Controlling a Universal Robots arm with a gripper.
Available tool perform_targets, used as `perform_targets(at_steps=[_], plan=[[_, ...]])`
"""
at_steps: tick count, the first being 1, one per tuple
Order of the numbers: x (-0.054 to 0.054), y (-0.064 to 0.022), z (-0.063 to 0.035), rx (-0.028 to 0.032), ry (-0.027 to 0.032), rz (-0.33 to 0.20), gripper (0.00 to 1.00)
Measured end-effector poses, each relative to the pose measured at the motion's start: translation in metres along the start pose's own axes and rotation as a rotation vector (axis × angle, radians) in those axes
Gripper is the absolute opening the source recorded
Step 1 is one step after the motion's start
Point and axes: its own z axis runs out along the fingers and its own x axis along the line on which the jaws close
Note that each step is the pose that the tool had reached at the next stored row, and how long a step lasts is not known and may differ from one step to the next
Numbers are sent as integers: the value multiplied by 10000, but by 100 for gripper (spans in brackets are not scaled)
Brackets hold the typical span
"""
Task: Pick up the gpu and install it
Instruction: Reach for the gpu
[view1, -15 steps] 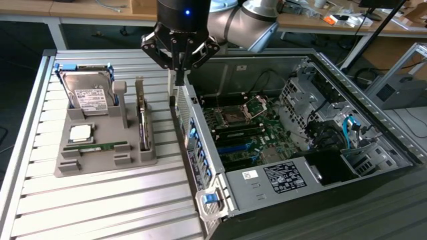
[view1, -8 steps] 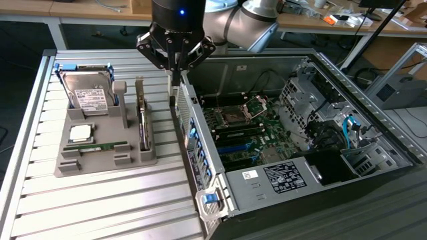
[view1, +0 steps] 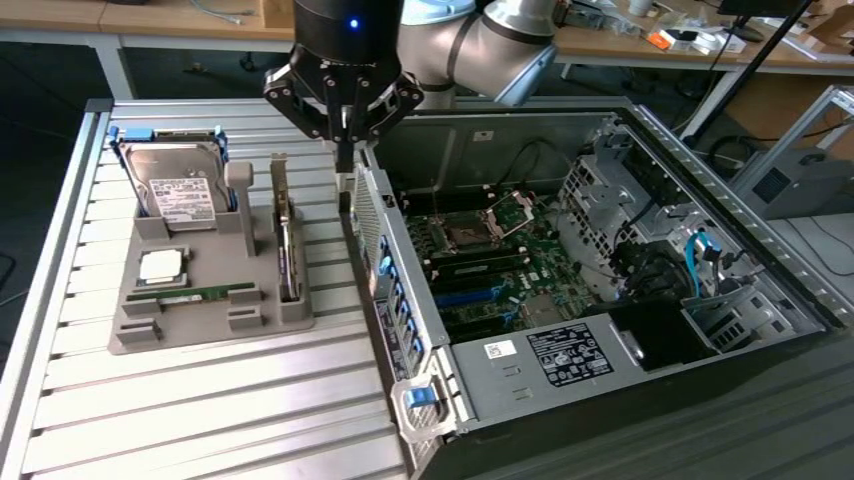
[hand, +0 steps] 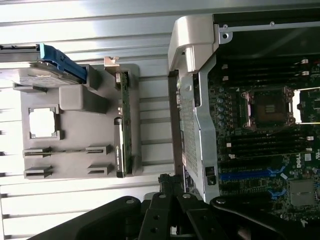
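- Exterior view: the end effector (view1: 344, 165) hangs fingertips-down, clenched with nothing between them, over the strip between the grey holder (view1: 200, 320) and the near wall of the open computer case (view1: 400, 300).
- The gpu (view1: 283, 240) stands on edge in the holder's slot nearest the case, silver bracket at the far end, untouched and just beside the fingertips towards the exterior view's left.
- The holder also carries a hard drive (view1: 183, 195) upright in a blue carrier, a processor chip (view1: 162, 265) lying flat, and a memory stick (view1: 200, 295) in a low slot.
- The holder and case rest on a slatted metal counter (view1: 200, 410).
- This view alone shows the drive's white label and a black label (view1: 570, 352) with white print inside the case; neither can be read.
- Wrist view: the end effector (hand: 170, 182) shows as black linkage with its tips together beside the case wall (hand: 192, 100).
- The gpu (hand: 123, 125) appears edge-on as a thin green strip in the holder (hand: 75, 145), apart from the fingertips.
- This view gives a closer look at the motherboard (hand: 260, 160): the bare processor socket (hand: 267, 107) and blue slots (hand: 247, 175). Most white lettering there, apart from the Dell logo, is too small to read.
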Motion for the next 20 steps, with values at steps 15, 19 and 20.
perform_targets(at_steps=[15,19,20], plan=[[152,-11,-4,-2,-12,0,11],[198,-15,-6,-2,-15,0,11],[210,-16,-7,-1,-15,0,11]])
